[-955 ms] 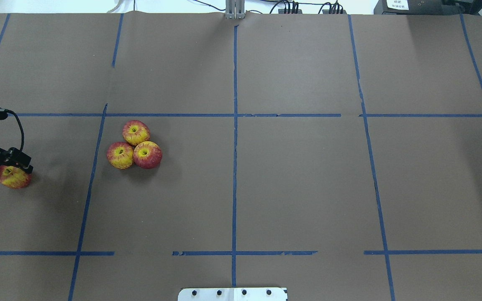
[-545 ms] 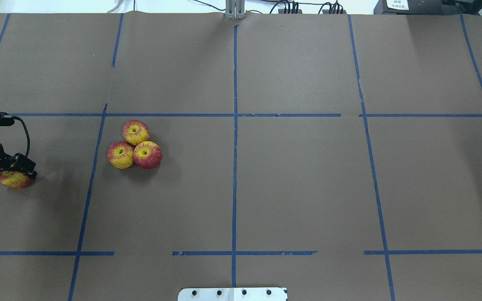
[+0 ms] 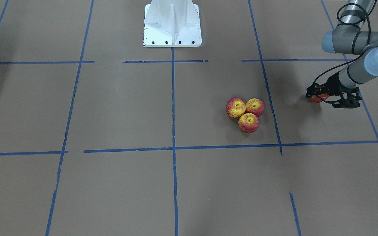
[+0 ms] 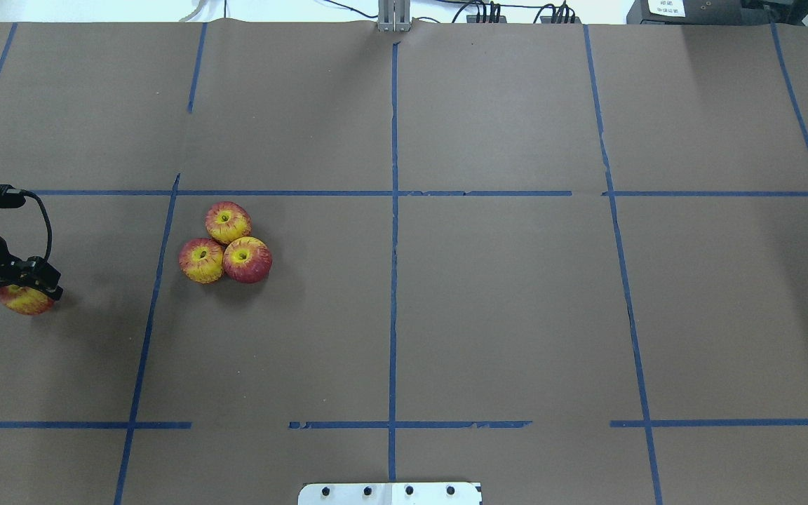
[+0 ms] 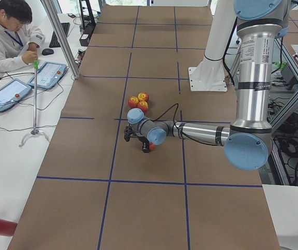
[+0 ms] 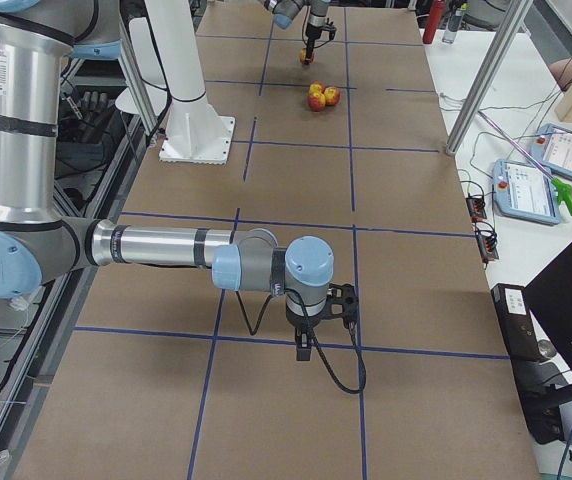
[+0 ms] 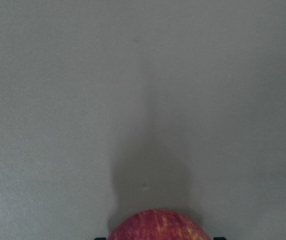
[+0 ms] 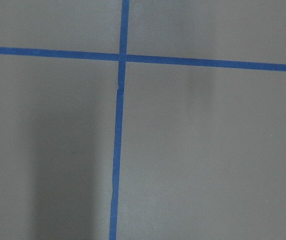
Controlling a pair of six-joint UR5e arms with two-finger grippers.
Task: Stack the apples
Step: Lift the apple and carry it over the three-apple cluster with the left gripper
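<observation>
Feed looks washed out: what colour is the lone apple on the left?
The apple is red with yellow streaks; clearest in the overhead view.

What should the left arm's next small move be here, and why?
Probably squeeze the left pincer firmly onto the lone red-and-yellow streaked apple: it straddles that apple, whether it grips is unclear, and the three touching red-and-yellow apples lack a fourth on top.
</observation>
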